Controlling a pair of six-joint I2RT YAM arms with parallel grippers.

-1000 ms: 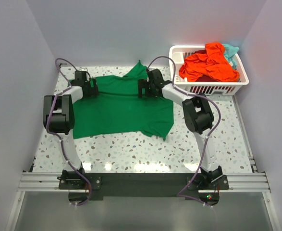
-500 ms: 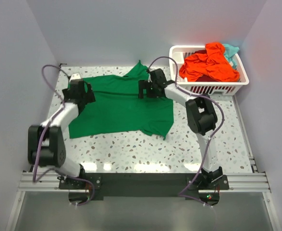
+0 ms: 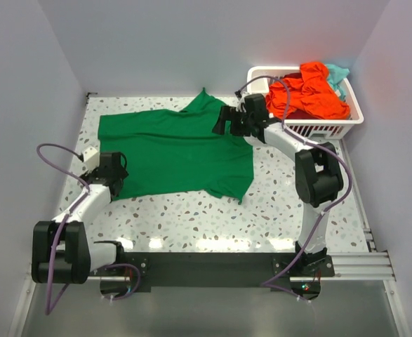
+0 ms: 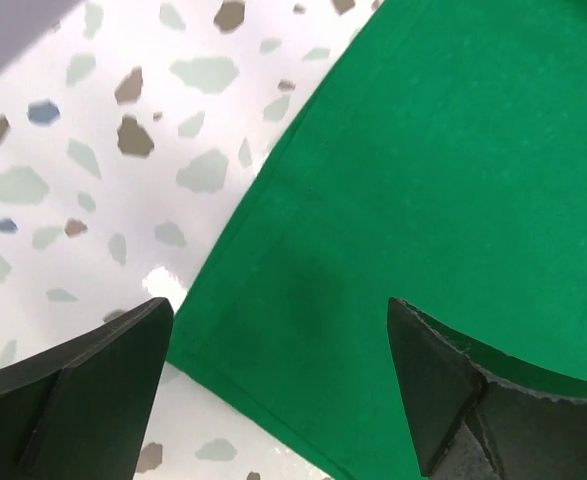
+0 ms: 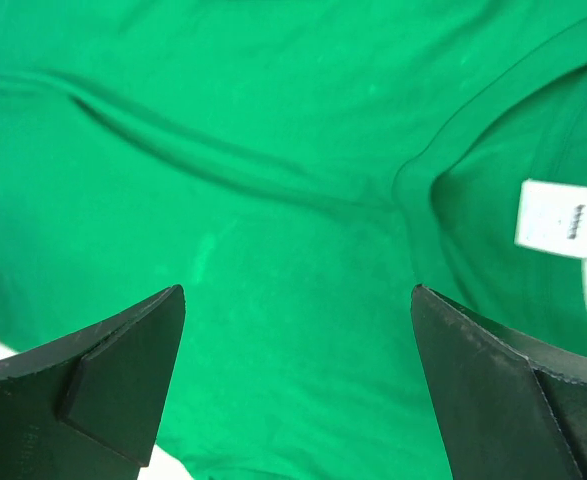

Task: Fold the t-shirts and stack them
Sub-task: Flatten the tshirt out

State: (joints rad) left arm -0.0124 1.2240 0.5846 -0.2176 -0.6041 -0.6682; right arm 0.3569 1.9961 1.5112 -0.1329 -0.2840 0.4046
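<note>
A bright green t-shirt (image 3: 177, 151) lies spread flat on the speckled table. My left gripper (image 3: 114, 175) is open and empty over the shirt's near left hem corner. That corner (image 4: 303, 300) shows between its black fingers (image 4: 83, 390) in the left wrist view. My right gripper (image 3: 223, 123) is open and empty over the shirt's far right part, by the collar. The right wrist view shows the collar (image 5: 423, 180) and a small white neck label (image 5: 553, 220). An orange-red shirt (image 3: 305, 95) and a teal one (image 3: 337, 73) lie crumpled in the basket.
A white slotted plastic basket (image 3: 314, 129) stands at the far right corner, just right of my right gripper. Walls close in the table at left, back and right. Bare speckled tabletop (image 3: 213, 225) lies between the shirt's near edge and the arm bases.
My left gripper moved from the shirt's far left hem corner back to its near left corner. My right gripper shifted right toward the basket. The shirt's far left part now lies uncovered.
</note>
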